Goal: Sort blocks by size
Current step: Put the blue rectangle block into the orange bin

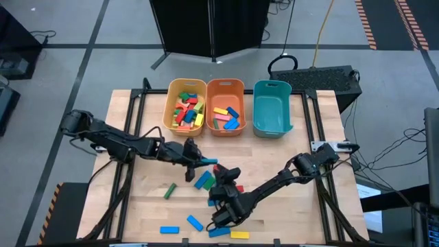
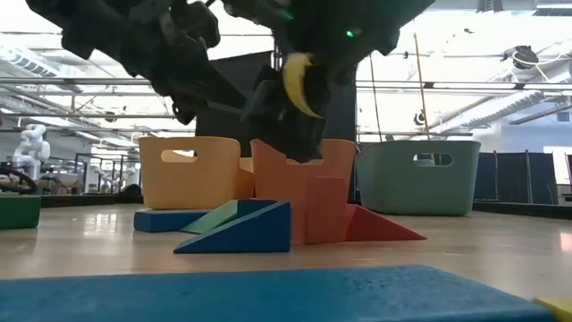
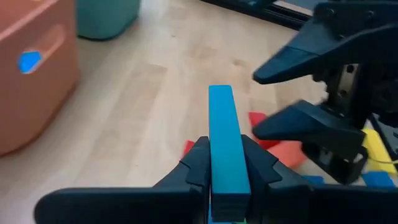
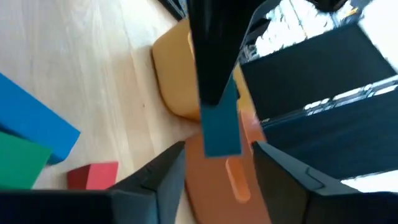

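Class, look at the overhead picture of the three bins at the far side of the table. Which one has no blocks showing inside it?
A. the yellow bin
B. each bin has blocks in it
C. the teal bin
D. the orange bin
C: seen from above, the teal bin shows only its bare inside, while the yellow bin and the orange bin both hold coloured blocks.

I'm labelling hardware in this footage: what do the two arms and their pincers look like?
Both arms are dark, nearly black, built of jointed rounded segments. The left arm and right arm each end in a two-finger pincer: the left pincer has matte black, angular wedge-shaped fingers; the right pincer looks the same. A small green light shows on one arm in the low view.
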Motion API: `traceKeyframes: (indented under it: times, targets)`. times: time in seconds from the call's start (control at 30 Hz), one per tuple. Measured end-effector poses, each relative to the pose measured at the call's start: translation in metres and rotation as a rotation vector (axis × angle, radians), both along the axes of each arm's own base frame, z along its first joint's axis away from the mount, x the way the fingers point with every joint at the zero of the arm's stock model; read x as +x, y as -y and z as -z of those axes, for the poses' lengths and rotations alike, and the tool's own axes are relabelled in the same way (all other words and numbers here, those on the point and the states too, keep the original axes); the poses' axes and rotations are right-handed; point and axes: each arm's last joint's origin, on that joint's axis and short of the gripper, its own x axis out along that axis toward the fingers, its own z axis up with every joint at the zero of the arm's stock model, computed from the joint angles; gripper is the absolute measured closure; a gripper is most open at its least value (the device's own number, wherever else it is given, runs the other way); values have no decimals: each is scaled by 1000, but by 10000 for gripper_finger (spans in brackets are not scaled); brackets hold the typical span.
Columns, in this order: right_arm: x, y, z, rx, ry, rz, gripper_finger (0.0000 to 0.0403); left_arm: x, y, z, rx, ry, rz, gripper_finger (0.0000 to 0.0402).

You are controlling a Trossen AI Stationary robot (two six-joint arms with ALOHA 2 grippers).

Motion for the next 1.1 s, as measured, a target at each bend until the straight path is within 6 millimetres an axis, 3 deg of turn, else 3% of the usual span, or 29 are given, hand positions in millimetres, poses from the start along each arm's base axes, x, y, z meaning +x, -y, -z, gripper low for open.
traceKeyframes:
  times: [0.3, 0.57, 0.8, 1.1]
  targets:
    - [-23, 13, -1, 121, 83, 132, 147, 4, -37, 0, 16, -2, -100, 360]
    - [-33, 18, -5, 206, 156, 235, 139, 13, -73, -20, 100, 3, -184, 360]
    - [-28, 16, -16, 283, 314, 230, 139, 19, -94, -41, 203, -7, -201, 360]
    - [-3, 13, -56, 295, 383, 94, 140, 18, -107, -45, 269, -17, -193, 355]
